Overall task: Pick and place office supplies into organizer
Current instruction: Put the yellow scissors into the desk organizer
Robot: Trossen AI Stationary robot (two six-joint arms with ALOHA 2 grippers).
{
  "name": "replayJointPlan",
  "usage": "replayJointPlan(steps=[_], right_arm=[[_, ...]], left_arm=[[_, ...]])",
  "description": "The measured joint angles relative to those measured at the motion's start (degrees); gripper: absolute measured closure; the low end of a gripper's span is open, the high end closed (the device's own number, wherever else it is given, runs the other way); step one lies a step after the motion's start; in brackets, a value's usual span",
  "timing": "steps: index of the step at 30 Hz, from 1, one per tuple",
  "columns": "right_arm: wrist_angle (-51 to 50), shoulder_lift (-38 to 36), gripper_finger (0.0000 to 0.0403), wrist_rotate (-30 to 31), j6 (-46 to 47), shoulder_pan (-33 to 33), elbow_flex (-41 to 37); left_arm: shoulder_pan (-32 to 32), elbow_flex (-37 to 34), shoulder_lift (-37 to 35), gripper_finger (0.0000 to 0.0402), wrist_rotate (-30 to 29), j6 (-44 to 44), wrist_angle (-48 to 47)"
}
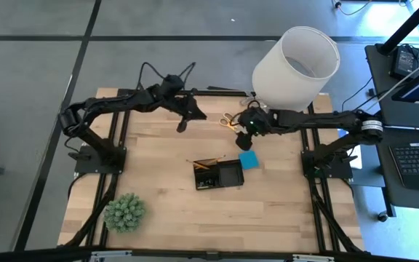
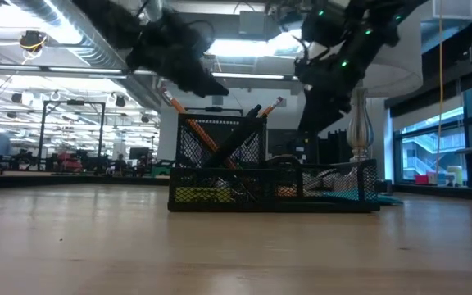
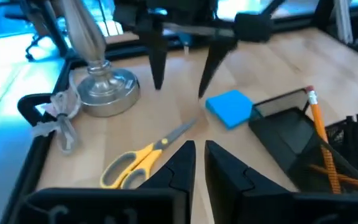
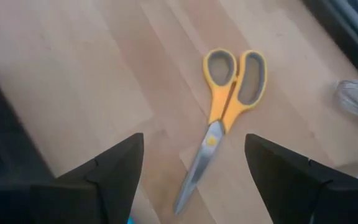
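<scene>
Fingers of the right gripper (image 4: 194, 171) stand wide apart well above the yellow-handled scissors (image 4: 224, 118), which lie flat on the bench at its far side, blades toward the organizer (image 1: 219, 174), while the left gripper (image 3: 197, 163), nearly shut and empty, hovers farther left.

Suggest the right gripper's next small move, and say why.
Probably lower the right gripper straight down onto the scissors and close. Its jaws stand wide open above them, and the scissors lie flat on the table, outside the organizer.
</scene>
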Motion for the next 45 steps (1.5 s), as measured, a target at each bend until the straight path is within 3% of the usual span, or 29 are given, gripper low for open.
replayJointPlan(steps=[7, 14, 21, 29, 45], right_arm=[[-2.4, 8.3, 0.0122, -0.1, 0.7, -2.6, 4.3], [-3.0, 17.0, 0.0122, 0.0, 3.0, -4.0, 8.5], [-3.0, 24.1, 0.0122, 0.6, 3.0, -5.9, 11.0], [-2.1, 26.6, 0.0122, 2.8, 2.9, -8.0, 11.7], [2.0, 28.2, 0.0122, -4.2, 2.7, -8.7, 11.8]], left_arm=[[5.8, -13.4, -0.1, 0.0353, 9.6, -5.0, 25.0], [7.6, -22.0, -0.1, 0.0347, 9.7, -11.9, 42.8], [7.1, -23.2, -0.1, 0.0347, 9.1, -13.2, 44.2], [7.1, -23.2, -0.1, 0.0347, 9.1, -13.6, 44.2], [7.1, -23.2, -0.1, 0.0346, 9.1, -13.6, 43.4]])
